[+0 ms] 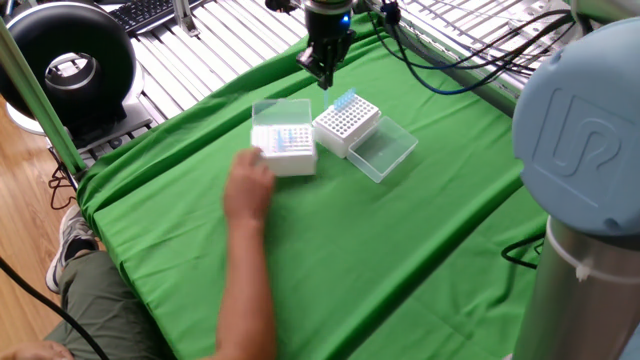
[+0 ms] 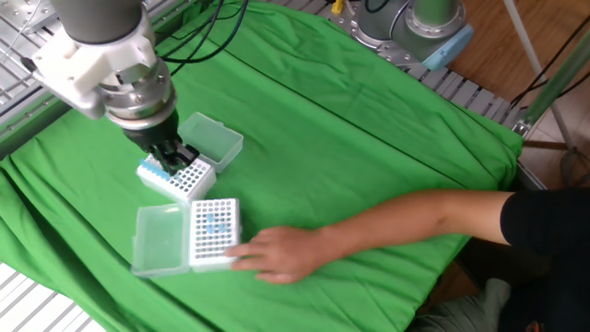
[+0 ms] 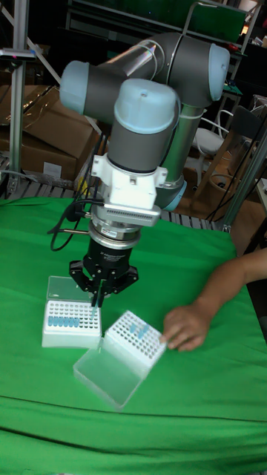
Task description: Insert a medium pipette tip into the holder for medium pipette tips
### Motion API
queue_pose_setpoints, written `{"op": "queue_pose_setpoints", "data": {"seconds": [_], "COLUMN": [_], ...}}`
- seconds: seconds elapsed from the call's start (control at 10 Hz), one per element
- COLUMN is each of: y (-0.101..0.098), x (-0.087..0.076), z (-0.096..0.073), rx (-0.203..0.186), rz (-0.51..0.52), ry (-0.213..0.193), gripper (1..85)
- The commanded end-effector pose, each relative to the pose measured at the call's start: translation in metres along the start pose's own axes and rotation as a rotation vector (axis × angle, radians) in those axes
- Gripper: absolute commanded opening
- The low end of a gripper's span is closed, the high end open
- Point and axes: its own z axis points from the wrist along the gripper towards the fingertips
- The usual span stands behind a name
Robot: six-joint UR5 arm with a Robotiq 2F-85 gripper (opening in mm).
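End effector (image 3: pixel 98 295) pinching a pipette tip (image 3: pixel 99 299) — above tip box (image 3: pixel 70 322) (hand (image 1: pixel 248 190) nearby)

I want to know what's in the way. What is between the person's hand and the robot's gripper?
In the other fixed view, the tip box the hand touches lies between it and the gripper.

The tool (image 3: pixel 98 291) grips a pipette tip.

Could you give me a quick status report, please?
Gripper above the tip racks, holding a pipette tip. Person's hand touching the near rack. No tip insertion visible.
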Motion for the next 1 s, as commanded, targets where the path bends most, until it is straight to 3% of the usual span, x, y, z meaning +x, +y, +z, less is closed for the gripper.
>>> {"op": "queue_pose_setpoints", "data": {"seconds": [0.0,0.9], "y": [-0.013,-0.012], "x": [0.004,0.003], "z": [0.008,0.023], "rx": [-0.010,-0.013], "rz": [-0.022,-0.017], "ry": [-0.019,-0.047], "gripper": [1.0,1.0]}}
